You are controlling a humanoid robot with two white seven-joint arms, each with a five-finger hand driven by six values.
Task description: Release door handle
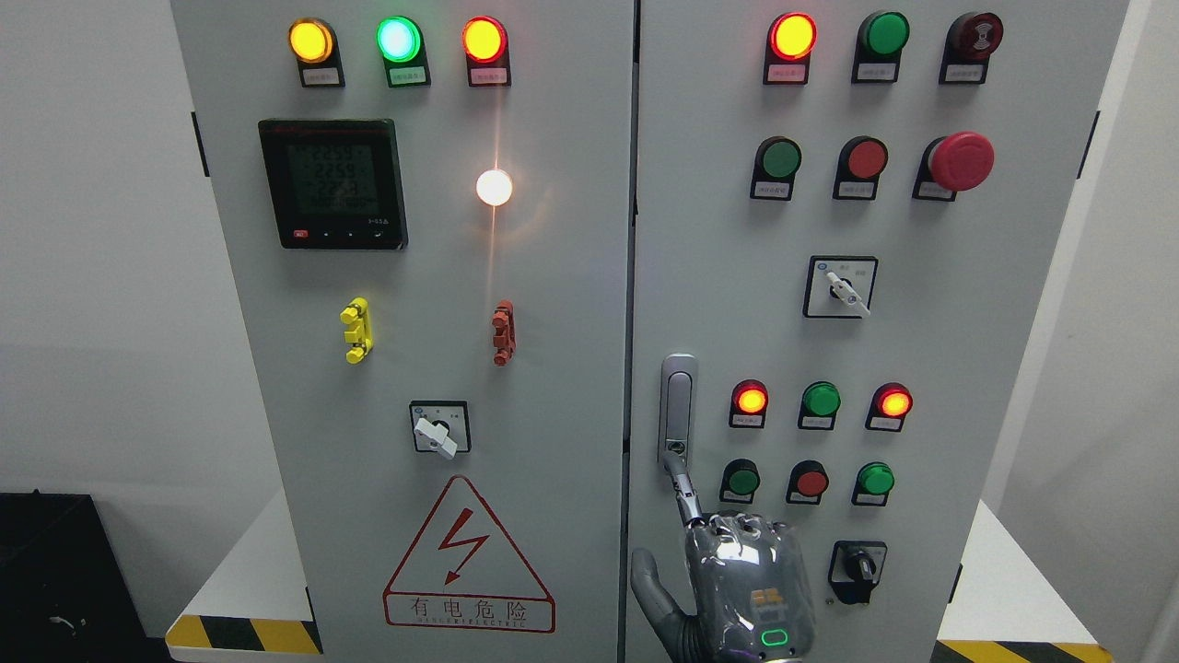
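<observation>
The silver door handle [678, 405] stands upright on the left edge of the right cabinet door [958, 331], flush in its recess. My right hand [665, 516] comes up from the bottom edge, just below the handle. Its index finger [682, 488] is stretched up, with the tip touching the handle's lower end. The thumb [650, 585] is spread to the left, and the hand grasps nothing. Both doors look closed, with a thin seam between them. The left arm is out of view.
The right door carries lamps, push buttons, a red emergency button [960, 161] and two rotary switches [840, 287]. The left door has a meter [332, 182], lamps, a selector [439, 428] and a warning triangle [468, 557]. A black box [55, 571] stands at the lower left.
</observation>
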